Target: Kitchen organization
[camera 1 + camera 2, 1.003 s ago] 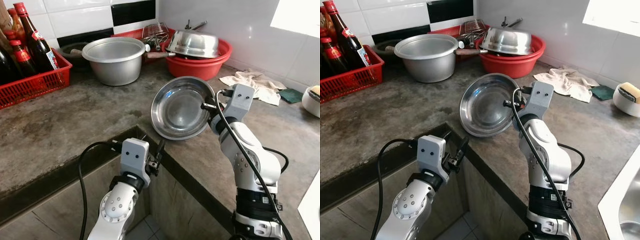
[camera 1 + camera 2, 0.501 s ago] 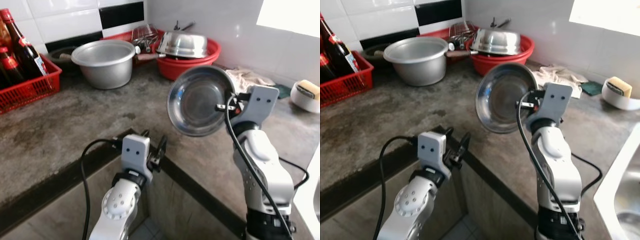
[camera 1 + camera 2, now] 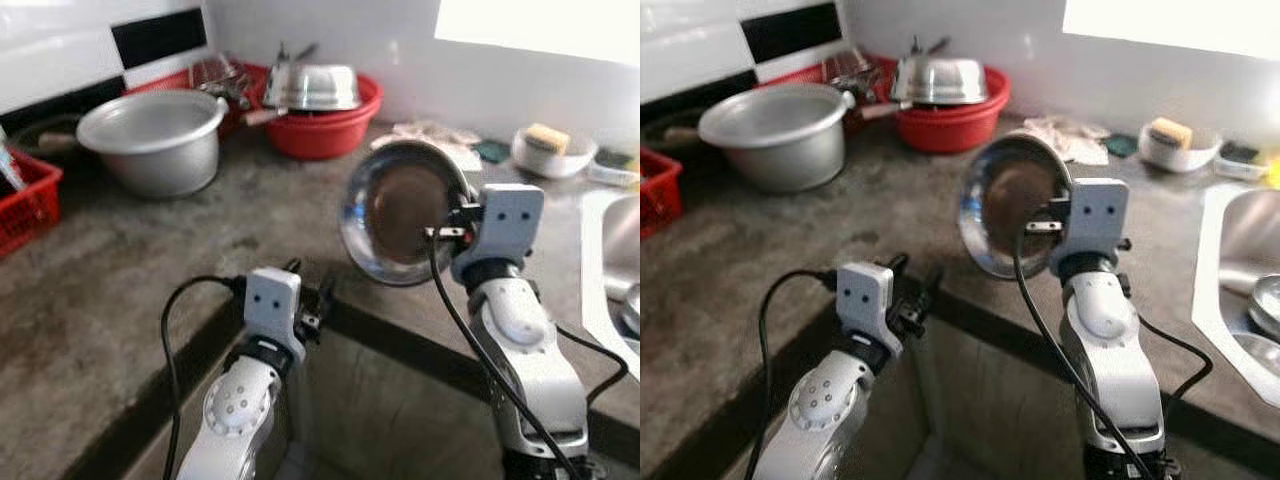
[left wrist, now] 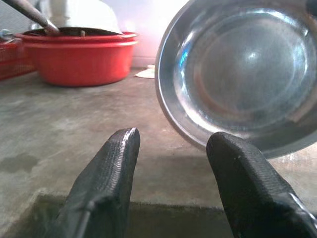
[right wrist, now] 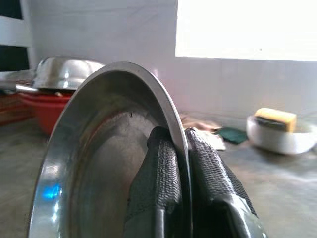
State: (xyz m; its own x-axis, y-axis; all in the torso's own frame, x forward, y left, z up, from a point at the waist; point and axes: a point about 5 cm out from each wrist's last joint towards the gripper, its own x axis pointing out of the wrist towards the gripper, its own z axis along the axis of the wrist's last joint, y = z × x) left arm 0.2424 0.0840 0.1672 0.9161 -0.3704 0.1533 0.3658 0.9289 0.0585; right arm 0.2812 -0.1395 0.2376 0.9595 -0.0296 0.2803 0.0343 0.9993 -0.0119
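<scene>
A red crate (image 3: 22,200) is seen at the far left edge of the grey stone table (image 3: 150,260), well apart from both pincers. Beyond the left pincer (image 3: 312,305), toward the tiled wall, a large aluminium pot (image 3: 150,140) is set on the table. The left pincer itself is held low, just off the table's inner edge where the top steps down; its two black fingers (image 4: 106,183) are spread apart with nothing between them, and across the gap the table edge and the hollow of the steel bowl (image 3: 405,225) are seen.

Farther back, between the two pincers and against the wall, a red basin (image 3: 320,125) is placed, with an upturned steel bowl and some utensils resting in it.

The steel bowl is lifted clear of the table, tipped up on edge with its hollow turned toward the left pincer. It is clamped at its rim by the right pincer (image 5: 181,163), one finger lying inside the hollow and the other behind the rim.

Beyond the right pincer, a crumpled cloth (image 3: 435,135) lies near the wall, then a white dish (image 3: 553,153) holding a yellow sponge. A steel sink (image 3: 1250,260) is sunk into the table to the right of the right pincer.
</scene>
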